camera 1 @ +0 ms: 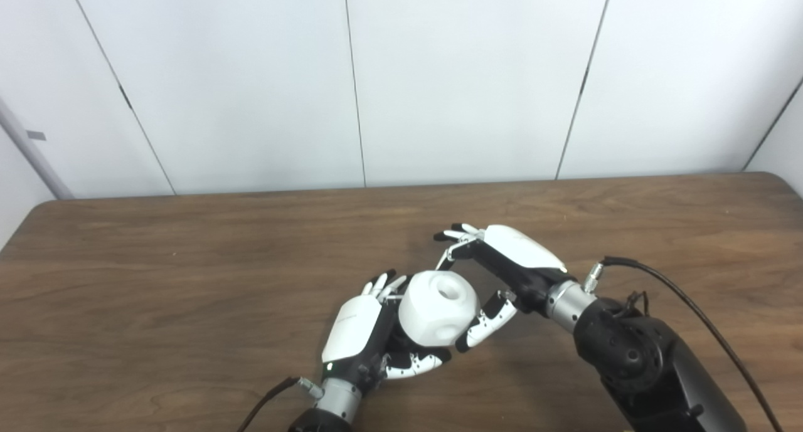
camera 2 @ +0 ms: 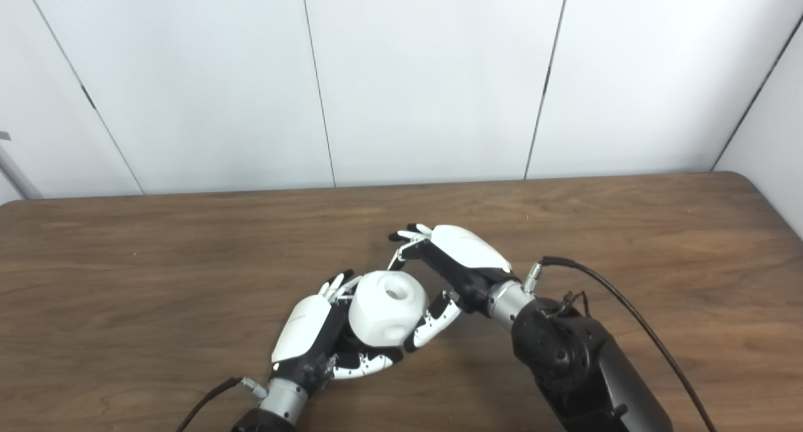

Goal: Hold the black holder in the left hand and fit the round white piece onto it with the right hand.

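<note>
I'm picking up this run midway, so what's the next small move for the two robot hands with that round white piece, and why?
Probably press the round white piece gently down and seat it. It sits between both hands: the left robot hand cups it from the left and below, and the right robot hand has fingers over its top and thumb on its right side. The black holder is hidden, so I cannot tell whether it is fully seated.

Brown wood-grain table [camera 1: 188, 281] with rounded far corners, spanning the full width from 9 to 3 o'clock and filling the lower half. Behind it, toward 12 o'clock, a white panelled wall [camera 1: 464, 74] divided by thin dark seams [camera 1: 354, 87] that fan outward toward the top. At 9 o'clock, a pale grey slanted post [camera 1: 31, 150] against the wall. Even, diffuse lighting; soft sheen on the tabletop, only faint shadows.
</note>
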You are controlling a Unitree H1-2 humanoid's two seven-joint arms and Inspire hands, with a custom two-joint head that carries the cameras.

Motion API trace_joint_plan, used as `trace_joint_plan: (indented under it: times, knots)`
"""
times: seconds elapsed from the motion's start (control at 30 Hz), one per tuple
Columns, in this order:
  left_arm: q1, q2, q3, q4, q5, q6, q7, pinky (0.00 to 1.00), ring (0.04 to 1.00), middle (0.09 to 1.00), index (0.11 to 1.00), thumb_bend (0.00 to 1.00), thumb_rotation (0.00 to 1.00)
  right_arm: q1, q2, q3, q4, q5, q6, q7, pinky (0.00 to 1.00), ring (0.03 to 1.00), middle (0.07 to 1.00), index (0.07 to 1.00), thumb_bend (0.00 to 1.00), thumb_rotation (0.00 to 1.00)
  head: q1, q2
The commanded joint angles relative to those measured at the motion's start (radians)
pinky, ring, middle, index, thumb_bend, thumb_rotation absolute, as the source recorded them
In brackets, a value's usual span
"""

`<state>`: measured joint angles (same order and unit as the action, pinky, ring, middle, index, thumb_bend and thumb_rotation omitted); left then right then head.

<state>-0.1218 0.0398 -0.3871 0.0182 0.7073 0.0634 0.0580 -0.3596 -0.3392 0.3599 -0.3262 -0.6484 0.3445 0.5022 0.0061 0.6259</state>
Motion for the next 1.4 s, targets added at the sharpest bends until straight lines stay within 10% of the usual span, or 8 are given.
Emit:
trace_joint_plan:
  times: [0.0,1.37]
  knots:
    - [0.003,0.006,-0.002,0.027,-0.011,0.003,-0.015,1.0,1.0,0.914,0.478,0.52,0.05,-0.045,-0.016,-0.02,-0.034,0.002,-0.018,-0.003,1.0,0.998,0.923,0.479,0.51,0.12,-0.002,-0.001]
    - [0.004,0.029,0.063,0.005,-0.046,0.015,-0.037,1.0,1.0,0.921,0.479,0.52,0.04,-0.049,-0.019,-0.039,-0.045,-0.026,-0.024,-0.002,1.0,0.987,0.916,0.479,0.51,0.13,-0.024,-0.026]
